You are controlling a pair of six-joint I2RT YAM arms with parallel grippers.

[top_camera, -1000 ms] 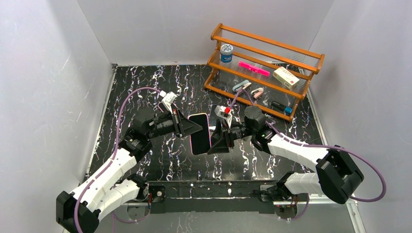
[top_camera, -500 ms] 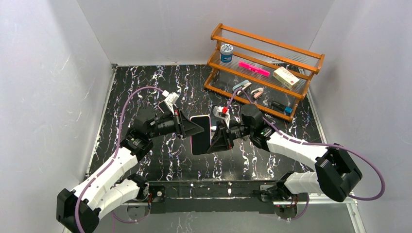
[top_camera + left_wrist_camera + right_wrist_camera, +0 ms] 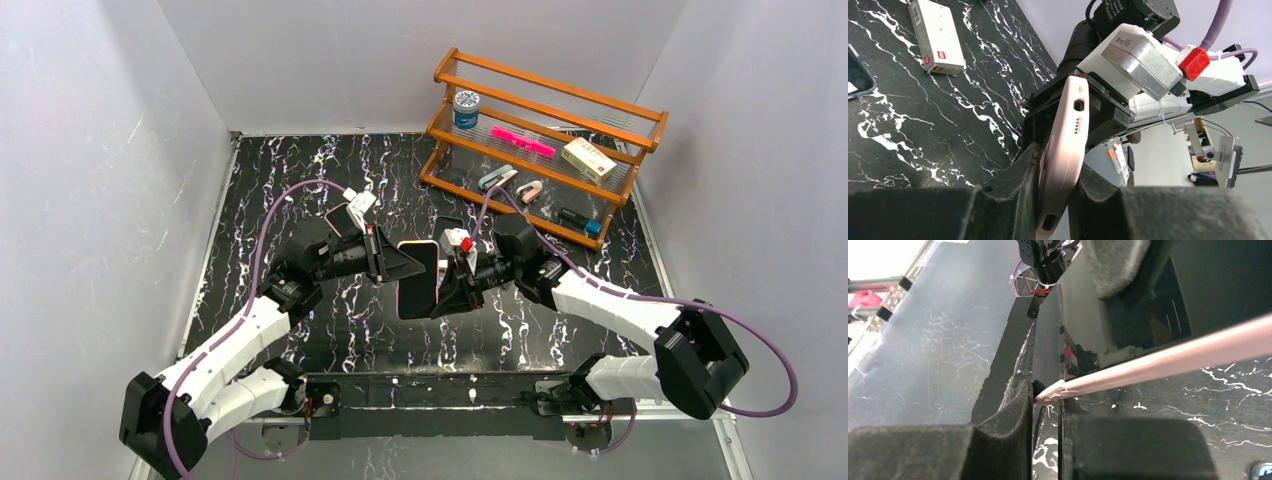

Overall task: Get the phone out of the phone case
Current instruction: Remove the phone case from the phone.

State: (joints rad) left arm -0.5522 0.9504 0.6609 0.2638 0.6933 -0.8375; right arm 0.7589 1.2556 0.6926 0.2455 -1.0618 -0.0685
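The left gripper [image 3: 1055,167] is pinching the lower part of the pink phone case [image 3: 1070,135], one dark pad flat on each broad side, so the case stands on edge with its port and speaker holes facing the left wrist camera. From the opposite side the right gripper [image 3: 1048,400] is pressed together on the far edge of the same case, and in its own wrist view the pink rim runs from between its fingers [image 3: 1008,425] out to the right. In the top view the two grippers meet nose to nose above the middle of the black marbled surface [image 3: 300,180], holding the case off it between them. The phone [image 3: 420,285] shows there as a dark face inside the pink rim, seated in the case; whether any corner has lifted free cannot be told. On the surface beyond the left gripper lies a white box [image 3: 938,37] with red labels, and near it, cut by the frame edge, is a flat dark device [image 3: 855,75] with a pale rim. At the far right of the surface stands a wooden rack [image 3: 545,100], well apart from the grippers, holding a blue-lidded jar [image 3: 466,108], a pink item [image 3: 522,141] and a small carton [image 3: 588,157].
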